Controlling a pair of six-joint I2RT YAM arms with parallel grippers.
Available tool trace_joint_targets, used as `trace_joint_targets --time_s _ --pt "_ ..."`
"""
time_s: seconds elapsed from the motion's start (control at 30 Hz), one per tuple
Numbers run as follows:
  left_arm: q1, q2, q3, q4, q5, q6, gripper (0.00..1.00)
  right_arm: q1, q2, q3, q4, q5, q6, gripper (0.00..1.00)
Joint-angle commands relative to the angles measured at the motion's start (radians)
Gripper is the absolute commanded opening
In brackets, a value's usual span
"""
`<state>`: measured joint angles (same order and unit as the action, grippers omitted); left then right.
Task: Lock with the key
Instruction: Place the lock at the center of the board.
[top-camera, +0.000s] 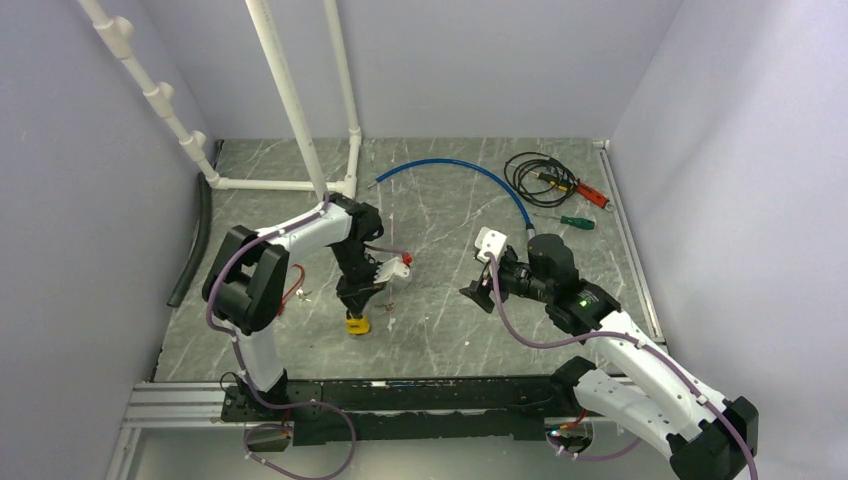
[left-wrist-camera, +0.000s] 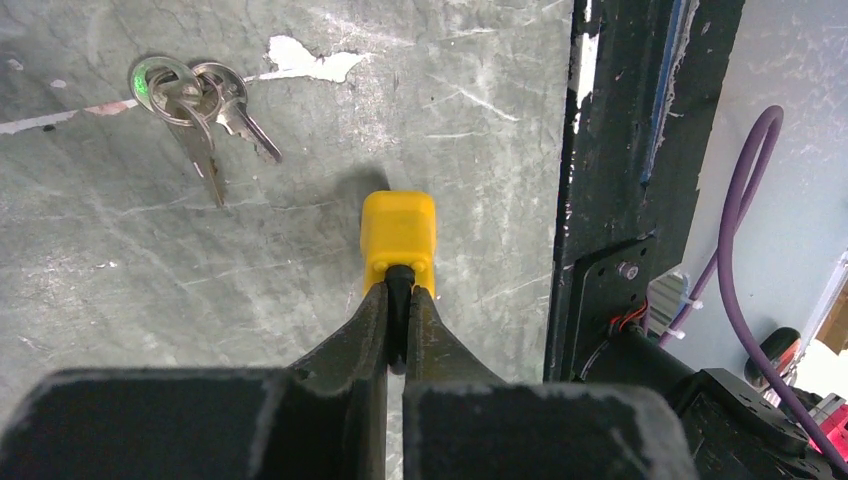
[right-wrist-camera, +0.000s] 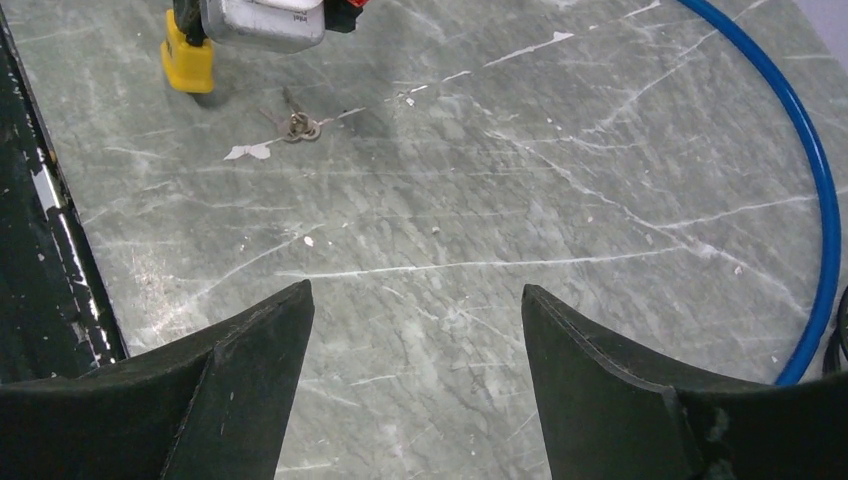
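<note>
- While the left gripper (left-wrist-camera: 401, 292) stands low over the worktop (top-camera: 440, 330) on the left, its jaws are pinched narrow on the dark top of the yellow padlock (left-wrist-camera: 398, 232), whose body rests on the surface.
- What it pinches is probably the shackle (left-wrist-camera: 399, 285); the fingers hide most of it, so I cannot tell whether it is pushed home, nor which way the keyhole faces.
- Near the padlock but apart from it, the bunch of keys (left-wrist-camera: 195, 105) lies flat on the worktop, touched by neither gripper.
- Further right, the right gripper (right-wrist-camera: 415, 290) hovers above bare worktop with jaws wide and nothing between them, facing the keys from well apart.
- At the back a blue hose (right-wrist-camera: 815, 180) curves across the middle of the worktop, out of the way.
- Step in hand, as I judge it: the padlock is steadied, and the key is not yet fetched.
- The next move calls for the left gripper to let go of the padlock. Flat keys give little to grip, so the approach should be low and square. The blade must then be lined up with the keyhole.
</note>
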<state>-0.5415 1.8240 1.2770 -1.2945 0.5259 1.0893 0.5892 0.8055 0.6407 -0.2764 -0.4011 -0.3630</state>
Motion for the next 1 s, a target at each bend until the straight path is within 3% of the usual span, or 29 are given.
trace_joint_targets --time_s 0.0,0.43,0.67,0.97 --pt "-0.005 0.037 0.021 0.038 -0.016 0.029 0.1 -0.005 0.002 0.04 -0.003 0.0 0.013 0.79" --pt "-0.002 0.079 0.1 0.063 -0.081 0.033 0.32 -0.029 0.016 0.064 -0.051 0.016 0.095 0.82" --pt "-0.014 0.055 0.17 0.03 -0.075 0.001 0.62 -0.116 0.073 0.099 -0.087 0.003 0.125 0.82" --pt "-0.082 -0.01 0.305 0.006 -0.024 -0.132 0.68 -0.342 0.274 0.225 -0.149 0.016 0.133 0.82"
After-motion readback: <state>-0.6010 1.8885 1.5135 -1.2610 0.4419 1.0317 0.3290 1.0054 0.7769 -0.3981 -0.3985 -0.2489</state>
